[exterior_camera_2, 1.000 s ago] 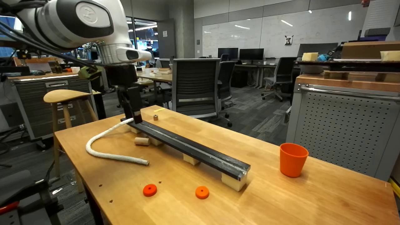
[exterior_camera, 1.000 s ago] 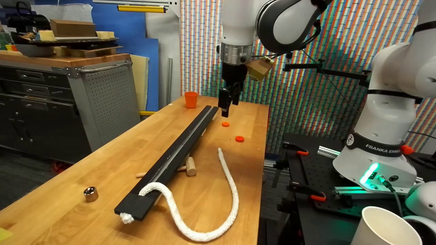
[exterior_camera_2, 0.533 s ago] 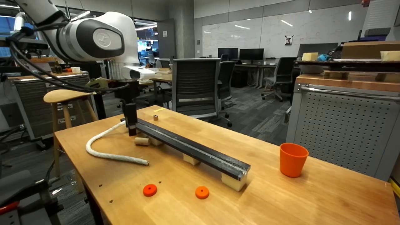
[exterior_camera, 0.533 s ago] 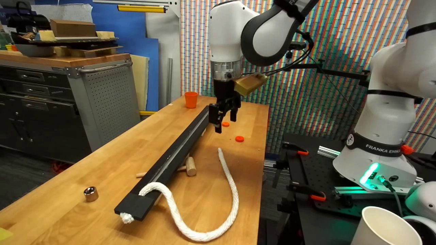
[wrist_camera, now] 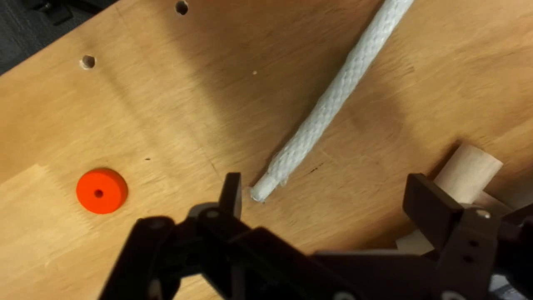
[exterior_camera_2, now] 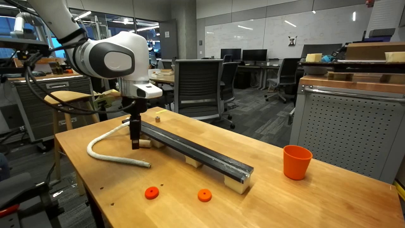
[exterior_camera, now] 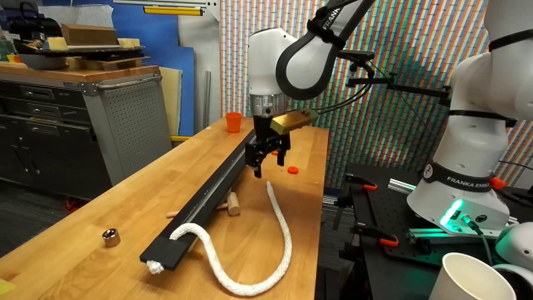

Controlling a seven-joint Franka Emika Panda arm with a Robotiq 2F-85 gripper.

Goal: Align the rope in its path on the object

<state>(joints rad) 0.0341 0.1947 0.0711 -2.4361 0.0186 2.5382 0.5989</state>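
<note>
In an exterior view, the rope [exterior_camera: 250, 289] loops across the table [exterior_camera: 137, 216] from the near end of the bar [exterior_camera: 207, 198], a mallet [exterior_camera: 233, 203] lies with its handle partly hidden beneath, and the gripper [exterior_camera: 269, 166], fingers apart, hides some of the bar's far end and an orange disc [exterior_camera: 274, 153], the cup [exterior_camera: 233, 123] beyond.

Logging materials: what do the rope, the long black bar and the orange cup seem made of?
Rope: braided fibre, matte white, the weave plain in the wrist view; cotton or synthetic, I can't tell.
Black bar: perhaps painted wood or plastic; its mostly dull black surface leaves that open.
Orange cup: probably plastic, given its smooth, evenly coloured wall.
</note>
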